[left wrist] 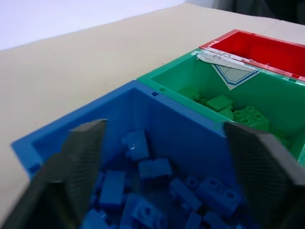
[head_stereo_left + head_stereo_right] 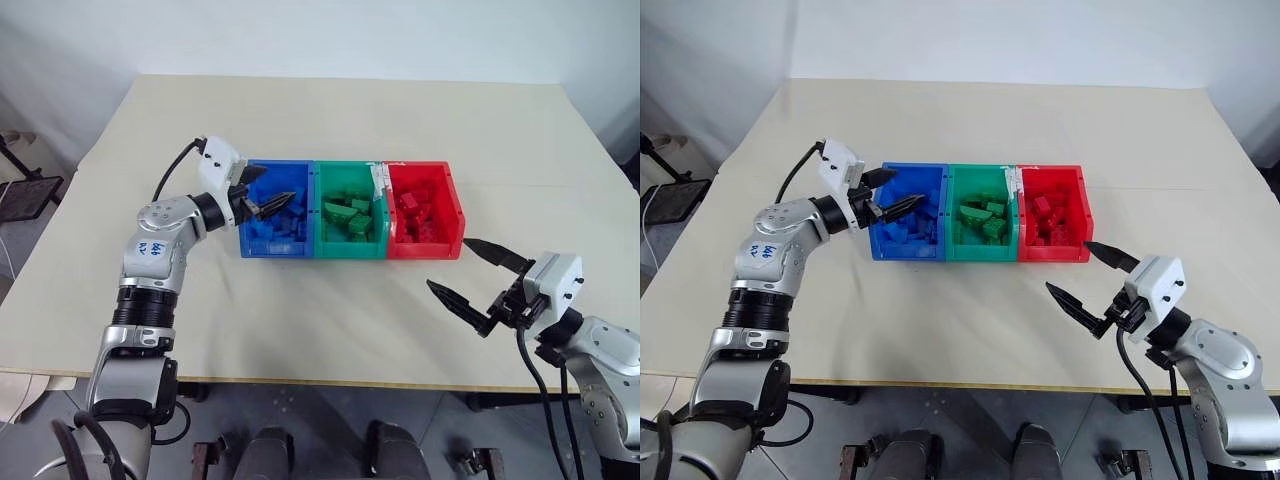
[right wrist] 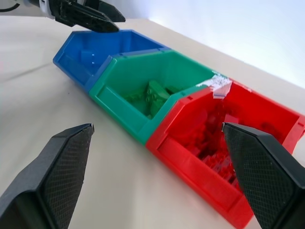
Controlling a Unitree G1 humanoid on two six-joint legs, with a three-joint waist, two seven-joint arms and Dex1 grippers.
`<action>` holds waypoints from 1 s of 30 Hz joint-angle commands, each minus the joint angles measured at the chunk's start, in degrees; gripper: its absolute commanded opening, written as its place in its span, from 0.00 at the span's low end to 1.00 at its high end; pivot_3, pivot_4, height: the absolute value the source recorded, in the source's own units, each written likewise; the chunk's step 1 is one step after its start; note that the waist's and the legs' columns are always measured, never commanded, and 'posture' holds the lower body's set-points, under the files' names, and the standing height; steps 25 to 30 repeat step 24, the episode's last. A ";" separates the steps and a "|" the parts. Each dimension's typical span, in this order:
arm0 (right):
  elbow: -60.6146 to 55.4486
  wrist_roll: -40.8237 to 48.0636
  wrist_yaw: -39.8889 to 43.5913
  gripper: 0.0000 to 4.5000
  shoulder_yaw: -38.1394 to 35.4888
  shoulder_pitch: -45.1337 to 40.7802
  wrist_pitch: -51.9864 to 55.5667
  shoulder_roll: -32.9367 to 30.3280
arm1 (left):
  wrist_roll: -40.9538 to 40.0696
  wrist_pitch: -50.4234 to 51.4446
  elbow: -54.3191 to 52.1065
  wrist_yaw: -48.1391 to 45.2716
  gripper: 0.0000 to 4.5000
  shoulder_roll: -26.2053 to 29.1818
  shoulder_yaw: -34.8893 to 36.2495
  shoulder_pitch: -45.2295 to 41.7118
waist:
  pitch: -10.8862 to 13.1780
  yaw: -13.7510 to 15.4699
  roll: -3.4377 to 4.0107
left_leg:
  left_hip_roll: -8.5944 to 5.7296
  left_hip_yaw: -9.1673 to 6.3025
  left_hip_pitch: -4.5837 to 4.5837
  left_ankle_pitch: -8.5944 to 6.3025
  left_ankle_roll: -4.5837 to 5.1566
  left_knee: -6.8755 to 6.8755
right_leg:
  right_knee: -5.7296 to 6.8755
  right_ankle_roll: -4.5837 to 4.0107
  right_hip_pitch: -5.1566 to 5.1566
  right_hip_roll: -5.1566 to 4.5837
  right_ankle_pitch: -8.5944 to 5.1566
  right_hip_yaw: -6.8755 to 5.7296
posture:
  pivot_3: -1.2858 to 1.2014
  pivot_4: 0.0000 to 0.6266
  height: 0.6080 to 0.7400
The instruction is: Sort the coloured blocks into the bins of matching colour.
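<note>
Three joined bins stand in a row mid-table: blue (image 2: 272, 251), green (image 2: 349, 251) and red (image 2: 426, 249). Several blue blocks (image 1: 152, 169) lie heaped inside the blue bin. My left gripper (image 2: 278, 187) hovers over the blue bin's left part, pointing across it. It is open, with nothing between its fingers (image 1: 81, 162). My right gripper (image 2: 448, 263) hangs above the bare table just in front of the red bin's right corner. Its fingers (image 3: 257, 162) are spread wide apart and empty.
Green bricks (image 2: 350, 218) fill the green bin and red bricks (image 2: 415, 215) the red one. A white label (image 1: 231, 71) sticks on the wall between those two. The beige table (image 2: 330, 320) stretches around the bins; its front edge runs close to my right arm.
</note>
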 commanded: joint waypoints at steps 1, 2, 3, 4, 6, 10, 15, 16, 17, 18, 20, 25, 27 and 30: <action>0.01 0.08 1.52 1.00 -0.16 -0.84 -1.15 -1.14 | -1.95 -4.34 -6.67 -5.41 0.99 4.36 2.61 4.72 | 0.00 -0.50 0.01 | 0.01 0.00 0.01 0.00 0.00 -0.03 | 0.00 0.00 0.00 0.00 0.00 0.00 | 0.52 0.24 1.00; 0.53 0.16 2.39 1.00 -0.06 -1.10 -1.05 -1.65 | -2.15 -6.53 -8.32 -6.83 0.99 5.62 3.22 6.84 | 0.00 -0.63 0.01 | 0.01 0.00 0.02 0.00 0.00 -0.04 | 0.02 0.00 -0.01 0.00 0.00 0.00 | 0.52 0.24 1.00; 1.11 0.32 3.34 1.00 0.02 -1.37 -0.88 -2.20 | -2.42 -8.09 -9.78 -8.42 0.99 7.08 3.90 9.09 | 0.00 -0.68 0.01 | 0.02 0.00 0.00 0.00 0.00 -0.05 | -0.01 0.00 -0.01 0.00 0.00 0.00 | 0.52 0.24 1.00; 1.91 0.34 4.69 1.00 0.17 -1.66 -0.85 -3.01 | -3.35 -7.44 -11.45 -10.62 0.99 9.20 4.60 11.81 | 0.00 -0.67 0.01 | 0.02 0.00 0.01 0.00 0.00 -0.05 | 0.00 0.00 -0.01 0.00 0.00 0.00 | 0.52 0.24 1.00; 3.03 0.29 6.48 1.00 0.33 -2.01 -1.02 -4.06 | -5.00 -5.92 -13.71 -13.25 0.99 11.77 5.39 15.12 | 0.00 -0.67 0.01 | 0.03 0.00 0.01 0.00 0.00 -0.05 | -0.01 0.00 -0.01 0.00 0.00 0.00 | 0.52 0.24 1.00; 7.22 -0.09 11.98 1.00 1.62 -3.92 -2.13 -6.75 | -8.73 -3.34 -18.64 -17.30 0.99 17.99 11.02 24.15 | 0.00 -0.46 0.00 | 0.03 0.00 -0.01 0.00 0.00 0.00 | -0.01 0.00 0.01 0.00 0.00 0.01 | 0.52 0.24 1.00; 11.45 -0.62 19.82 1.00 4.58 -4.63 -3.86 -9.68 | -6.64 -9.64 -18.67 -21.63 0.99 21.54 12.77 37.80 | 0.01 -0.55 0.06 | 0.04 0.03 0.04 -0.01 0.00 -0.08 | -0.05 0.00 0.01 0.00 0.00 0.02 | 0.52 0.24 1.00; 11.85 -0.51 20.25 1.00 4.81 -4.81 -4.00 -9.67 | -6.83 -9.69 -18.55 -21.43 0.99 21.24 12.79 39.03 | 0.03 -0.34 0.03 | 0.05 0.03 0.03 -0.01 0.00 -0.08 | -0.05 -0.01 0.01 0.00 0.00 0.01 | 0.52 0.24 1.00; 12.11 -0.52 20.78 1.00 5.03 -4.98 -4.21 -9.72 | -7.22 -9.69 -18.42 -21.27 0.99 20.83 12.86 39.89 | 0.03 -0.15 0.03 | 0.06 0.00 -0.02 0.00 0.00 -0.04 | -0.05 -0.01 0.01 0.00 0.00 -0.01 | 0.52 0.24 1.00; 12.27 -0.39 21.12 1.00 5.20 -5.19 -4.14 -9.60 | -7.30 -10.04 -18.58 -21.12 0.99 20.39 12.76 40.69 | 0.03 0.10 0.03 | 0.05 0.01 -0.02 0.00 0.00 -0.01 | -0.04 -0.01 0.01 0.00 0.00 -0.01 | 0.52 0.24 1.00; 12.30 0.14 21.01 1.00 5.45 -5.70 -3.72 -8.91 | -7.30 -10.51 -19.81 -20.08 0.99 19.36 12.70 41.46 | 0.02 0.27 0.03 | 0.05 0.01 0.00 -0.01 0.00 0.01 | -0.03 -0.01 0.02 0.00 0.00 0.00 | 0.52 0.24 1.00; 12.32 0.32 20.47 1.00 5.77 -6.73 -3.00 -8.54 | -6.62 -10.83 -22.41 -15.83 0.99 17.44 13.00 40.98 | 0.03 0.45 0.03 | 0.05 0.02 0.00 -0.01 0.00 0.01 | -0.04 -0.01 0.02 0.00 0.00 0.01 | 0.52 0.24 1.00; 12.32 0.32 20.47 1.00 5.77 -6.73 -3.00 -8.54 | -6.62 -10.83 -22.41 -15.83 0.99 17.44 13.00 40.98 | 0.03 0.45 0.03 | 0.05 0.02 0.00 -0.01 0.00 0.01 | -0.04 -0.01 0.02 0.00 0.00 0.01 | 0.52 0.24 1.00; 12.32 0.32 20.47 1.00 5.77 -6.73 -3.00 -8.54 | -6.62 -10.83 -22.41 -15.83 0.99 17.44 13.00 40.98 | 0.03 0.45 0.03 | 0.05 0.02 0.00 -0.01 0.00 0.01 | -0.04 -0.01 0.02 0.00 0.00 0.01 | 0.52 0.24 1.00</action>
